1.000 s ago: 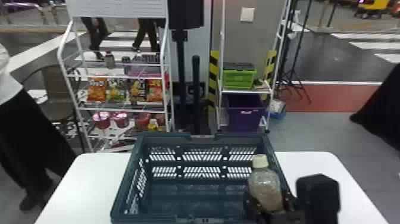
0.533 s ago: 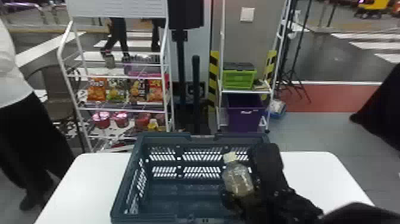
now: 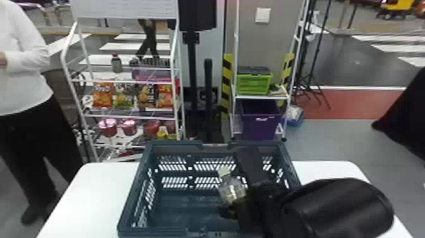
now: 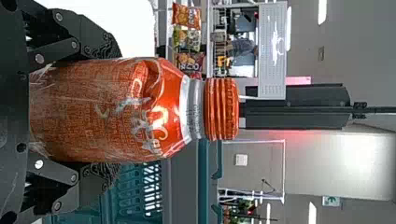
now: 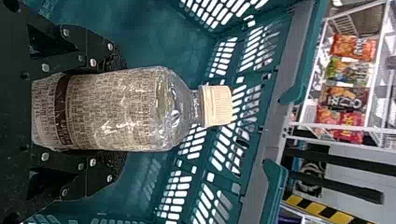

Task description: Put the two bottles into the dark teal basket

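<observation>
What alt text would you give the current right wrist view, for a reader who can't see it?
A clear bottle with a cream cap and a printed label is gripped between the right gripper's black fingers, over the inside of the dark teal basket with its slotted walls. Beyond the basket, snack bags sit on a white rack.

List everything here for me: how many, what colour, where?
Teal basket: one, dark teal, on table
Table: one, white, under basket
Pale-capped bottle: one, clear and beige, right gripper, over basket
Orange bottle: one, orange, left gripper
Racks: two, white, behind table
Snack bags: at least four, mixed colours, left rack
Crate: one, green, right rack
Bin: one, purple, below crate
Grippers: two, black, around bottles
</observation>
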Controlling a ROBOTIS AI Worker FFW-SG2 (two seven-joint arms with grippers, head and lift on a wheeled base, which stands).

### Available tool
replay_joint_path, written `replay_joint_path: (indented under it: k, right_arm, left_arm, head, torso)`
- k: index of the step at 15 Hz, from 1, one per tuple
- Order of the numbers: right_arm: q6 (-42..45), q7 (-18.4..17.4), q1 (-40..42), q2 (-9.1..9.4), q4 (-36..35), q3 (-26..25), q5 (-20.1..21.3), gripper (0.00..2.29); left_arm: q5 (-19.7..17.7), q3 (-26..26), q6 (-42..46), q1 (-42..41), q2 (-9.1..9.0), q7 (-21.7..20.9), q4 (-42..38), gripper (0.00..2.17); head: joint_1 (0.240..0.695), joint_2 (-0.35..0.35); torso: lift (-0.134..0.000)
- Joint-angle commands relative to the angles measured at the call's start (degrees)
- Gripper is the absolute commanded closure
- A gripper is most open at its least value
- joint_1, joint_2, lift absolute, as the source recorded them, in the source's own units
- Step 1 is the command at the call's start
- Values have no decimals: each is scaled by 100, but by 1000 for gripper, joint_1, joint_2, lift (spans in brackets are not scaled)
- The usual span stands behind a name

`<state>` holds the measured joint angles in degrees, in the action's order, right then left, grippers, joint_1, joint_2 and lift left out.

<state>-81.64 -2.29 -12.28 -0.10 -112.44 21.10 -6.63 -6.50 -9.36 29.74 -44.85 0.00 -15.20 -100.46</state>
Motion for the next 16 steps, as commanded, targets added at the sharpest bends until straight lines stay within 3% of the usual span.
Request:
replay_joint_path:
  k: [1, 4, 5, 8, 12, 16]
  right_arm:
    - [30, 0, -205, 15, 337, 70, -155, 1463]
    - [-58, -9, -222, 15, 346, 88, -251, 309]
    - [-93, -9, -222, 15, 319, 88, -251, 76]
    - [-76, -9, -213, 15, 240, 52, -278, 43]
    - [575, 26, 121, 15, -437, -27, -260, 39]
    - [2385, 105, 1114, -535, -1131, -343, -260, 39]
  left_arm:
    - [-9, -4, 0, 29, -15, 0, 18, 2145]
    - [-36, -22, 0, 73, -15, 0, 53, 2145]
    - [-62, -30, 0, 82, -15, -9, 71, 2145]
    - [-97, -39, -17, 99, -15, 0, 71, 2145]
    - [-141, -57, -17, 99, -15, 0, 53, 2145]
    - [-141, -66, -17, 73, -15, -9, -8, 2145]
  head:
    - [499, 0]
    - [499, 0]
    - [499, 0]
    - [499, 0]
    - [499, 0]
    - [499, 0]
  torso:
    - [0]
    - [0]
    - [0]
    - [0]
    - [0]
    - [0]
